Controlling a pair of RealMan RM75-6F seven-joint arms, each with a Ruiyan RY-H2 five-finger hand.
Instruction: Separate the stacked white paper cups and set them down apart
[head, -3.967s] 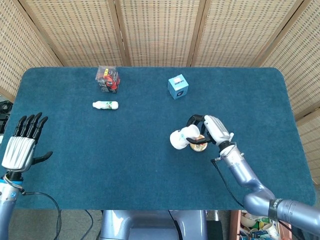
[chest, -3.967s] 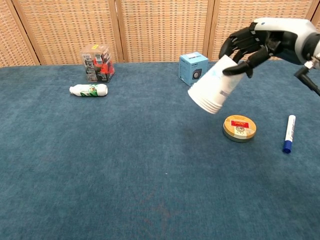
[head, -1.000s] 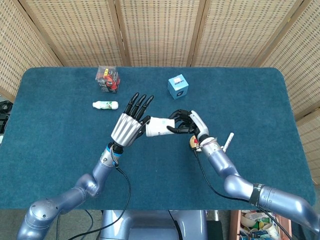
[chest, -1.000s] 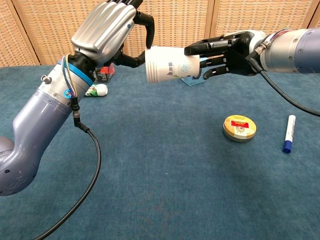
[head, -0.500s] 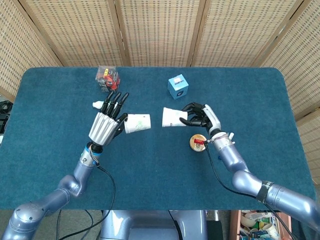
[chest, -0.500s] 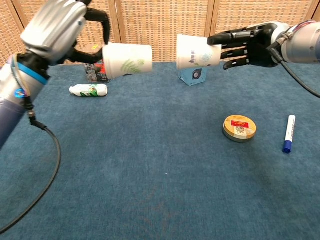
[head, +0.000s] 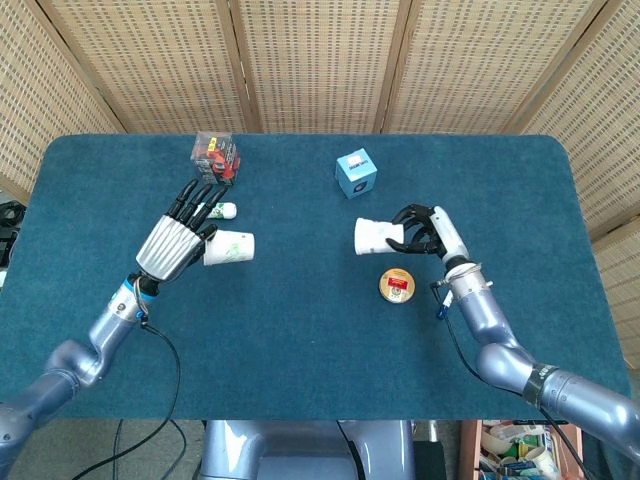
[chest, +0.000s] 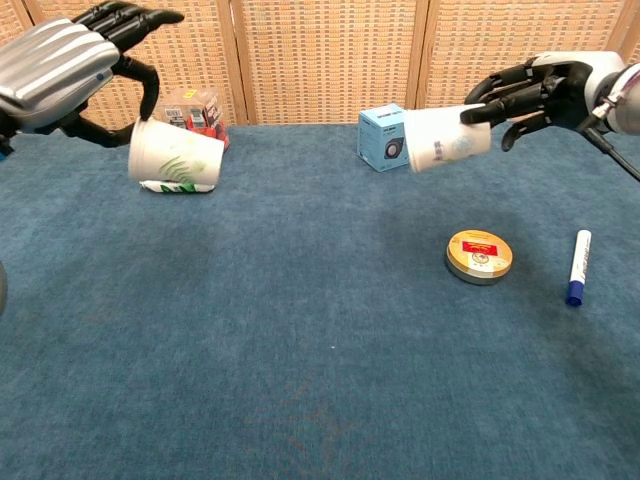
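Note:
Two white paper cups are apart in the air, each lying on its side. My left hand (head: 178, 239) (chest: 75, 60) holds one cup (head: 229, 248) (chest: 175, 154) with a green leaf print over the left part of the table. My right hand (head: 427, 230) (chest: 545, 88) grips the other cup (head: 377, 237) (chest: 446, 140) by its base, just above and behind the round tin. The cups' open mouths both face left in the chest view.
A round gold tin (head: 397, 286) (chest: 479, 256) lies under the right cup, a blue marker (chest: 576, 266) to its right. A blue box (head: 356, 172) (chest: 385, 136) stands at the back. A small white bottle (head: 219, 210) and a clear box of red items (head: 215, 155) sit back left.
The stack was pulled apart: my left hand took one cup and moved left and down with it. My right hand carried the other cup right and lower, toward the tin.

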